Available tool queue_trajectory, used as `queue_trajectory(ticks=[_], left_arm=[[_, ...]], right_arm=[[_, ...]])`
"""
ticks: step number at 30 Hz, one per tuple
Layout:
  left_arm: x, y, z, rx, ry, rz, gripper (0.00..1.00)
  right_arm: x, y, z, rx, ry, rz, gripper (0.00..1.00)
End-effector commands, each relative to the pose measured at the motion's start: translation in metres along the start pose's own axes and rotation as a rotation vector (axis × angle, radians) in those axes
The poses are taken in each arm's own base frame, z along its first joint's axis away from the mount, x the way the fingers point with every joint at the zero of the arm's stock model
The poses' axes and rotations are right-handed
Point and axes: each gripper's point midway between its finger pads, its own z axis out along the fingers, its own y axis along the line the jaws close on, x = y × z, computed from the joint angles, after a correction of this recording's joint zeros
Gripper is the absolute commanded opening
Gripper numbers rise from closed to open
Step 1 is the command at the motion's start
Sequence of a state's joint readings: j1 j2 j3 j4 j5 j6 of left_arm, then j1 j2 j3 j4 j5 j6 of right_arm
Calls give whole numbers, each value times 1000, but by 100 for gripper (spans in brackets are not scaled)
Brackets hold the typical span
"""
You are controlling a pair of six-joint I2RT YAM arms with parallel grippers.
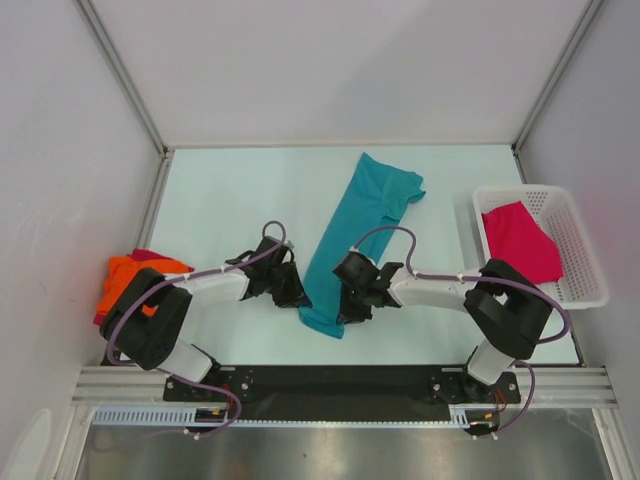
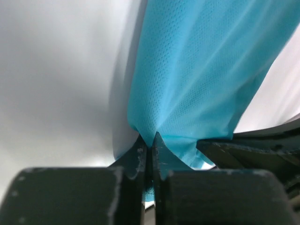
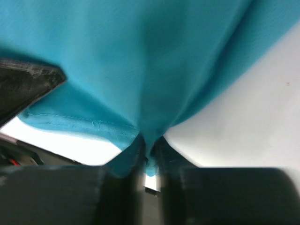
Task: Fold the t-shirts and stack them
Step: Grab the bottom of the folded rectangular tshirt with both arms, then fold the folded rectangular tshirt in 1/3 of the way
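A teal t-shirt lies folded lengthwise in a long strip down the middle of the table, collar end far, hem near. My left gripper is shut on the hem's left corner, and the cloth rises from its pinched jaws. My right gripper is shut on the hem's right corner, where the cloth also shows. An orange t-shirt lies on a dark red one at the table's left edge. A magenta-pink t-shirt lies in the basket.
A white plastic lattice basket stands at the right edge of the table. White walls close the table on three sides. The arm bases sit on a black rail at the near edge.
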State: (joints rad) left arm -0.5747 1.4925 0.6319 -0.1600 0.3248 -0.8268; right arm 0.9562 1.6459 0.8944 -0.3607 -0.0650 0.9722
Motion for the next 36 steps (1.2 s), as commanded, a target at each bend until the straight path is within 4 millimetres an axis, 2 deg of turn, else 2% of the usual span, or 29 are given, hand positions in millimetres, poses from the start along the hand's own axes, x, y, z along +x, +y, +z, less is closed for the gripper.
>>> queue_trajectory(ticks=[1,5,10,13,14,18,21,23,25,27,28,30,31,32,33,34,35,36], left_arm=[[11,12,-7,-56,29,12,0],[10,8,-18,-60,23,21,0],[13,-1,-36,-35,13,32,0],[20,-2,-48,-23,24,32,0],[24,-4,-53,-4,29,35,0],[37,-7,-68,27,47,24,0],[36,-16,-78,68,27,18,1],[30,-23,-79,77,13,22,2],[22,-32,-77,90,7,29,4],[10,-46,-69,113,25,55,6],[7,-54,-66,130,44,63,6],[-9,-70,-53,141,77,87,8],[-11,-70,-39,129,125,81,8],[-26,-88,-40,152,112,104,9],[-32,-93,-35,154,122,124,9],[-37,-90,-22,132,149,116,9],[-53,-105,-23,143,130,134,9],[-59,-108,-19,140,131,146,9]], right_arm=[[9,-18,6,64,8,0,0],[9,-21,2,68,-8,0,0],[8,-19,-12,58,-30,-4,0],[6,-17,-29,68,-65,-13,0],[11,-22,-35,91,-54,-14,0],[26,-17,-64,76,-60,-23,0],[30,-14,-83,55,-70,-10,0],[25,-10,-92,44,-91,-20,0],[6,-9,-95,49,-132,-15,0],[-8,-12,-91,76,-132,-41,0],[-19,-5,-94,69,-152,-47,0],[-41,-9,-87,112,-160,-70,0],[-54,-2,-90,102,-178,-76,0],[-65,-10,-80,141,-167,-62,0],[-71,-11,-78,144,-165,-77,0],[-80,-12,-73,143,-164,-73,0],[-90,-12,-71,129,-162,-52,0],[-96,-16,-63,143,-148,-48,0]])
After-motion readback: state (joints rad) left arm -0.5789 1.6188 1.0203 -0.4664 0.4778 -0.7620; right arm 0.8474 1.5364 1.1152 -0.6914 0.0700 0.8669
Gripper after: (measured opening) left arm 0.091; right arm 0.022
